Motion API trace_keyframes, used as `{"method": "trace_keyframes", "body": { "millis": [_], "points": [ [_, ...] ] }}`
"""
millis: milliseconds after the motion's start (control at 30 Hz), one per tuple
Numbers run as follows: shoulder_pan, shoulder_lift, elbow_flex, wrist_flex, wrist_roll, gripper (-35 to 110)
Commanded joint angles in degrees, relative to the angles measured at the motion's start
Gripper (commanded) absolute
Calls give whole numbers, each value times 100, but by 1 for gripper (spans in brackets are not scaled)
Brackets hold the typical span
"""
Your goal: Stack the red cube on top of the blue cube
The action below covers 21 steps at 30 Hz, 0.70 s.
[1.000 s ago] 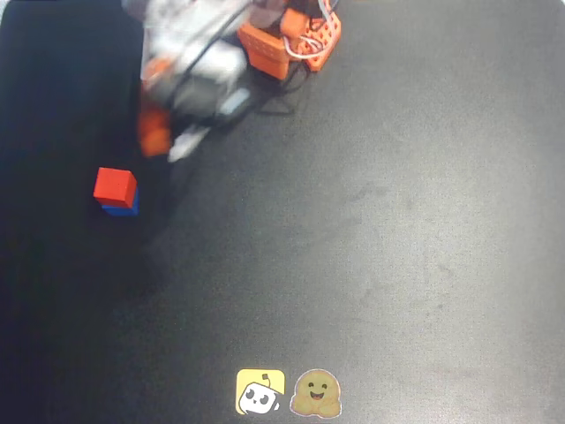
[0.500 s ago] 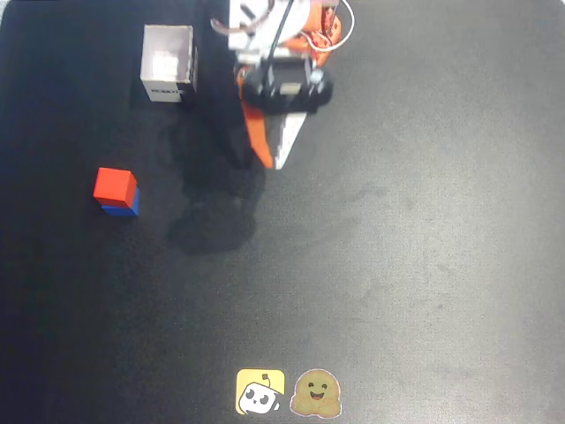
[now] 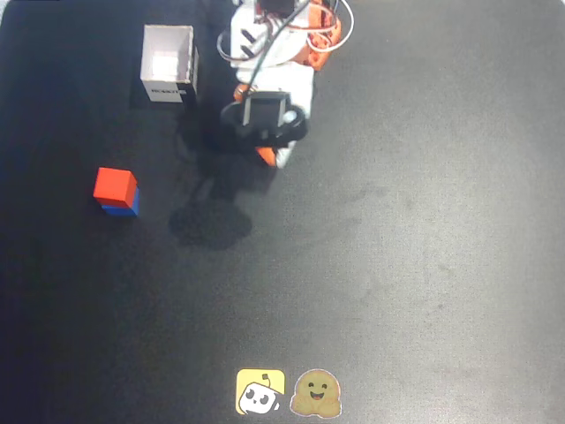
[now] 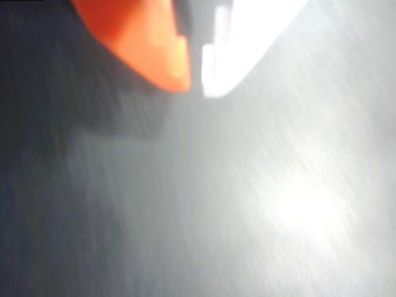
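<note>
Sitting on the blue cube (image 3: 120, 209), the red cube (image 3: 115, 185) is at the left of the overhead view, on the black table (image 3: 424, 247). Red covers most of blue; only a blue strip shows along the lower and right edges of the stack. Faces look roughly aligned, no visible tilt.

Nothing touches the stack. Gripper (image 3: 275, 156) is well apart from it, up and to the right, near the top centre of the overhead view, hanging below the arm's white and orange body (image 3: 274, 53). Its tip points down-frame, toward the table.

Wrist view: orange finger (image 4: 145, 43) and white finger (image 4: 244, 43) come together at their tips, with just a thin dark seam between them, so the gripper (image 4: 197, 80) is pressed together with nothing between the fingers. Background there is blurred grey table (image 4: 185, 204) with a bright glare patch on the right.

White box (image 3: 169, 64) stands open-topped at upper left in the overhead view, just left of the arm and well above the stack. A dark shadow (image 3: 210, 223) of the arm lies on the table between gripper and stack. Two stickers sit side by side at the bottom edge: a yellow one (image 3: 259, 391) and a brown smiling one (image 3: 316, 394).
</note>
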Motion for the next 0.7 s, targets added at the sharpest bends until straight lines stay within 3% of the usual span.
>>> {"method": "trace_keyframes", "body": {
  "millis": [0,133,667],
  "points": [
    [62,26,-18,448,18,0],
    [88,26,-18,861,-62,0],
    [88,26,-18,861,-53,0]
  ]
}}
